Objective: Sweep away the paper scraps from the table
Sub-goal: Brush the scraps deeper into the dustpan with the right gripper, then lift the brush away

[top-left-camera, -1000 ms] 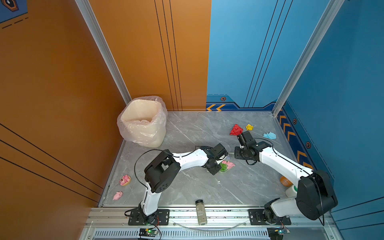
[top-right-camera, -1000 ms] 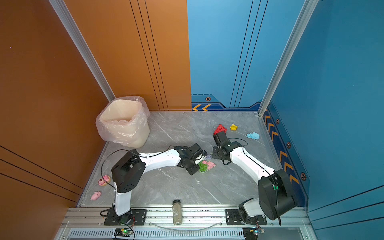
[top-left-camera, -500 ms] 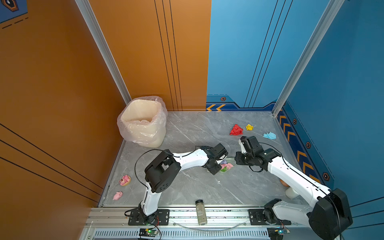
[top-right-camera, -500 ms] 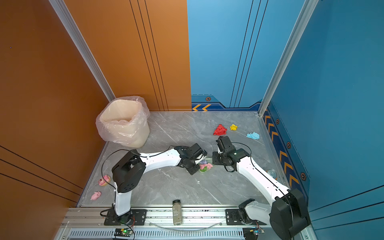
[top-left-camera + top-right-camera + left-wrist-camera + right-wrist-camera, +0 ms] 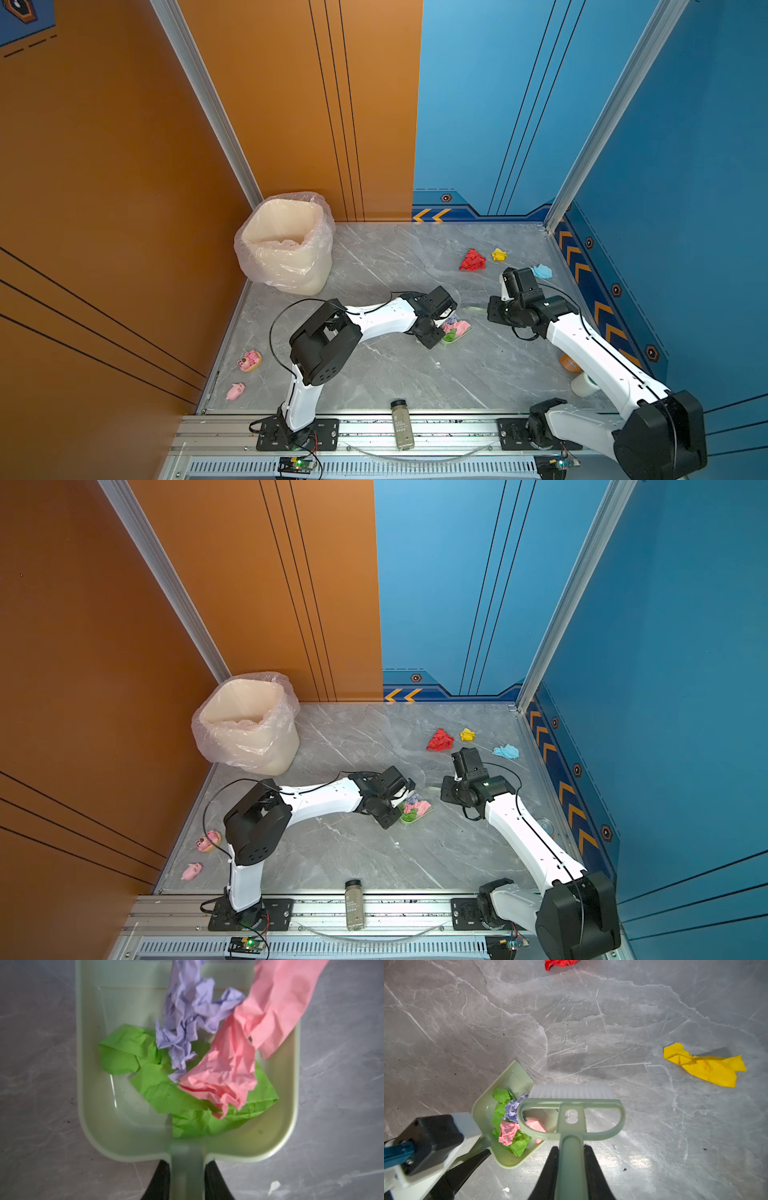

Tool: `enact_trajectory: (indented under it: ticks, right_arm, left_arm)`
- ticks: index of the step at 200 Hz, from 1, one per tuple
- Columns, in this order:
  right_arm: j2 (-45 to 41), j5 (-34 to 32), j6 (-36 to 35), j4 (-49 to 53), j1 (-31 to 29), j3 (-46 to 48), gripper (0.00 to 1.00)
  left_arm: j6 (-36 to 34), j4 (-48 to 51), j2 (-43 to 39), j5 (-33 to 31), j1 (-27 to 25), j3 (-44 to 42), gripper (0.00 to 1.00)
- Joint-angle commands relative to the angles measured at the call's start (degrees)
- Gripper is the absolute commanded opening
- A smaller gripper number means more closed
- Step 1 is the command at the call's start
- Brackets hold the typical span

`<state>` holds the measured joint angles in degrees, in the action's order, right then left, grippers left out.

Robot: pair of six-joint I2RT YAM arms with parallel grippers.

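A robot test booth in a lab; an orange panel wall (image 5: 104,166) on the left, blue panel walls (image 5: 478,104) far and right, joined by aluminium posts (image 5: 203,95); a grey marble-patterned table (image 5: 386,257) as its floor; the left arm's base (image 5: 297,434) and the right arm's base (image 5: 536,432) bolted to an aluminium rail (image 5: 436,430) at the near edge; a lit circuit board (image 5: 297,462) just nearer; yellow chevron markings (image 5: 432,215) along the far wall's foot.

Pale green dustpan (image 5: 124,1130); lilac, pink, bright green paper scraps (image 5: 224,1076); grey white-veined table (image 5: 37,1064).
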<state>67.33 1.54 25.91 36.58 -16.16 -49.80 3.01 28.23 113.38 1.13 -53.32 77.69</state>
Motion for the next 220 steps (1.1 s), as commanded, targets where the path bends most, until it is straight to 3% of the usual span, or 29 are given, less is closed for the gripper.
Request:
enact_trajectory:
  ticks: [1,131,220]
  right_arm:
    - [-1.8,-2.1,0.6,2.2,1.2,0.2,0.00]
    - [-6.9,-0.7,0.8,3.3,7.4,1.5,0.00]
    - [-7.0,0.9,0.8,3.1,8.5,1.8,0.00]
  left_arm:
    - [0.7,-1.1,1.6,0.8,-0.3,-1.3,0.00]
    - [3.8,-13.9,-4.2,-4.0,0.7,-10.3,0.00]
    - [2.2,-5.0,-14.1,-5.8,4.2,-8.8,0.00]
